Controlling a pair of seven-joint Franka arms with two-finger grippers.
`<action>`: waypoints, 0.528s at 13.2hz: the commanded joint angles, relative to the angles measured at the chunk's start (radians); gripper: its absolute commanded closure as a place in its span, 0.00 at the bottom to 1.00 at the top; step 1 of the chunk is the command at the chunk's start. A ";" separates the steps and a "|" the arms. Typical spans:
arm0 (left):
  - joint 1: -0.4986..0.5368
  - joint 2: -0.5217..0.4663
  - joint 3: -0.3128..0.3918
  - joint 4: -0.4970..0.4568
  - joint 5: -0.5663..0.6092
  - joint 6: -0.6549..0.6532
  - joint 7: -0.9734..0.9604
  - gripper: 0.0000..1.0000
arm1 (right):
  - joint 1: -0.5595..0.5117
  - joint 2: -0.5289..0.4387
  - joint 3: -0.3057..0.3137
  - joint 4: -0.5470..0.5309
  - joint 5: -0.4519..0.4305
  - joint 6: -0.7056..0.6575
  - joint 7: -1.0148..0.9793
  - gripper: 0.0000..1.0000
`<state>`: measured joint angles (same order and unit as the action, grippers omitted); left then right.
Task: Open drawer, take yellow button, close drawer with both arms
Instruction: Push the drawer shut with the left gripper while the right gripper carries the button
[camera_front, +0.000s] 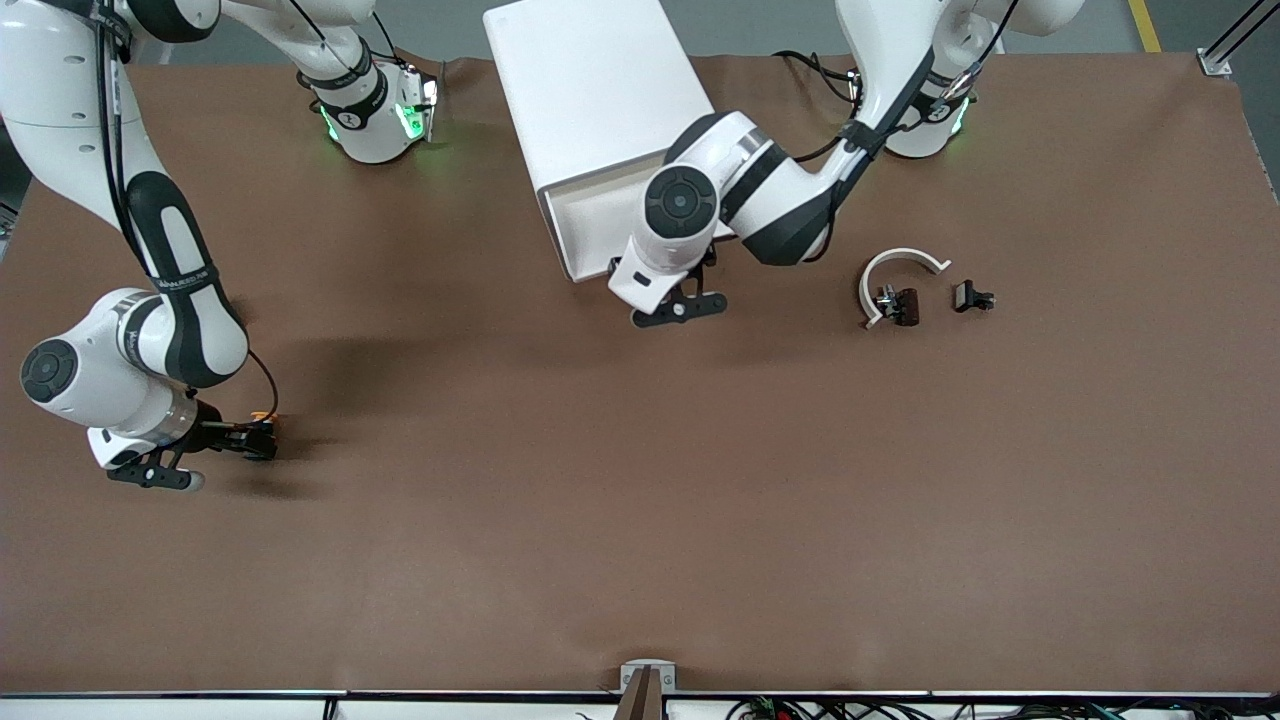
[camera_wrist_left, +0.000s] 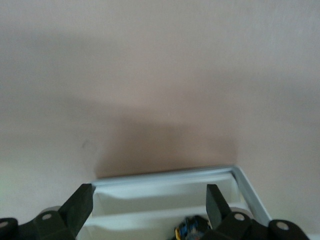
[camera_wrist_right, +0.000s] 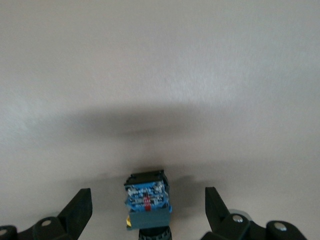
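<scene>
Your right end effector (camera_wrist_right: 148, 207) stands released around the button (camera_wrist_right: 146, 202) resting on the bench (camera_front: 640, 520) at the right arm's end, while your left end effector (camera_wrist_left: 150, 207), also released, hovers nearest the open drawer (camera_wrist_left: 165, 197).

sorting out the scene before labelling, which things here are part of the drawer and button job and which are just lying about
Part of the job:
- button, between the open right gripper fingers, at the right arm's end of the table
- drawer, open, under the open left gripper
- white cabinet

Just lying about:
- white curved piece
- two small black parts beside it
</scene>
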<state>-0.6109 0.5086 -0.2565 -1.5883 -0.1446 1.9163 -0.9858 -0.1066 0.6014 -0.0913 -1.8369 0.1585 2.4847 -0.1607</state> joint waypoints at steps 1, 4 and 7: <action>-0.001 -0.005 -0.041 0.001 -0.026 -0.054 -0.031 0.00 | 0.007 -0.029 0.002 0.060 0.007 -0.097 -0.019 0.00; -0.003 -0.005 -0.075 -0.001 -0.039 -0.082 -0.054 0.00 | 0.007 -0.055 0.002 0.235 -0.039 -0.391 -0.010 0.00; -0.004 -0.001 -0.115 -0.008 -0.044 -0.103 -0.097 0.00 | 0.036 -0.057 0.007 0.465 -0.146 -0.695 -0.010 0.00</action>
<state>-0.6131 0.5089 -0.3406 -1.5938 -0.1628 1.8353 -1.0542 -0.0935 0.5379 -0.0875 -1.5068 0.0780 1.9374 -0.1683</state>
